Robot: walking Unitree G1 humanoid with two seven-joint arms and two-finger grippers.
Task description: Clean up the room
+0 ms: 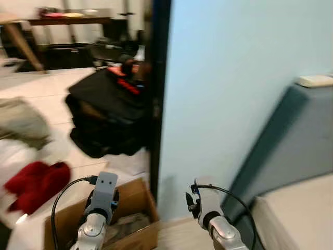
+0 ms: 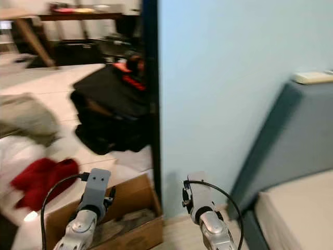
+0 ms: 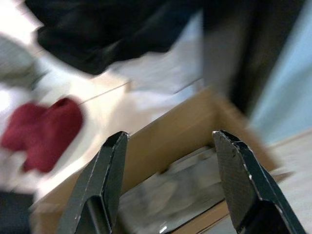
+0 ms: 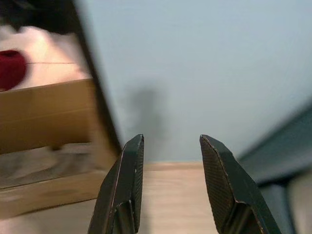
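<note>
- Two tools, left tool (image 3: 168,183) and right tool (image 4: 170,187), hang open and empty, the left one above a cardboard box (image 1: 136,211).
- Red cloth (image 1: 36,185), grey garment (image 1: 21,122) and black bag (image 1: 106,112) lie on the floor beyond; tidying looks barely begun.

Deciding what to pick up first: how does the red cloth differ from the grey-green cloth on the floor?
The red cloth is deep red; the grey-green cloth is dull and pale. The red cloth lies nearer the cardboard box and the left tool, the grey-green cloth farther back. The red cloth looks like the smaller heap. Both lie crumpled on the pale floor, left of the black door edge.
</note>
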